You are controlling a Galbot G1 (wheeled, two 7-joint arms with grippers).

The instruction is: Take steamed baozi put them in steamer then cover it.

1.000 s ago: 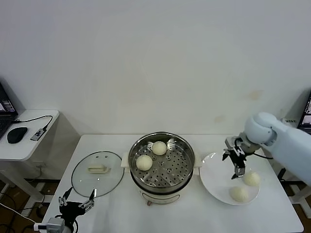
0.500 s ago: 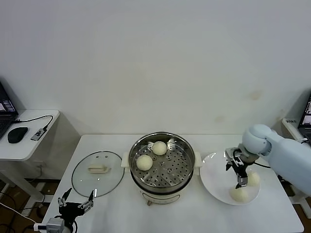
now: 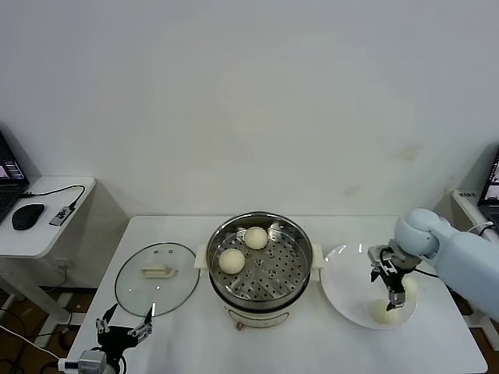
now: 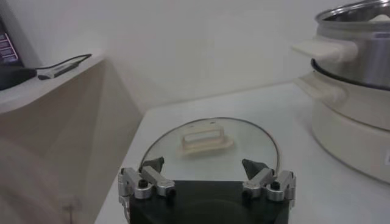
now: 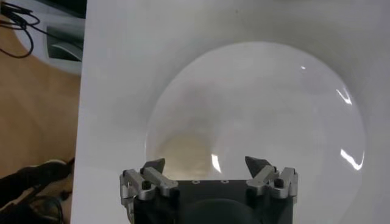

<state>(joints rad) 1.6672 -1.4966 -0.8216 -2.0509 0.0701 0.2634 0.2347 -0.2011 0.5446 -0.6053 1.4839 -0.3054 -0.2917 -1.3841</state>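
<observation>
The steel steamer [image 3: 260,269] stands mid-table with two baozi inside, one [image 3: 231,260] nearer me and one [image 3: 256,238] behind it. Two more baozi lie on the white plate [image 3: 343,288]: one [image 3: 382,313] at the front, one [image 3: 408,287] partly hidden behind my right gripper. My right gripper [image 3: 394,300] is open and empty, pointing down just above the front bun. In the right wrist view the open gripper [image 5: 205,163] hangs over the plate [image 5: 274,103], with a pale bun [image 5: 183,151] just beyond the fingers. The glass cover [image 3: 156,276] lies flat left of the steamer.
My left gripper [image 3: 123,327] is parked open at the table's front left corner, just short of the cover [image 4: 210,140]; the steamer's wall [image 4: 359,55] shows in its view. A side desk [image 3: 47,222] with a mouse and cable stands far left.
My right gripper has moved down and slightly right over the plate, closer to the front bun. The left arm, steamer and cover have not moved.
</observation>
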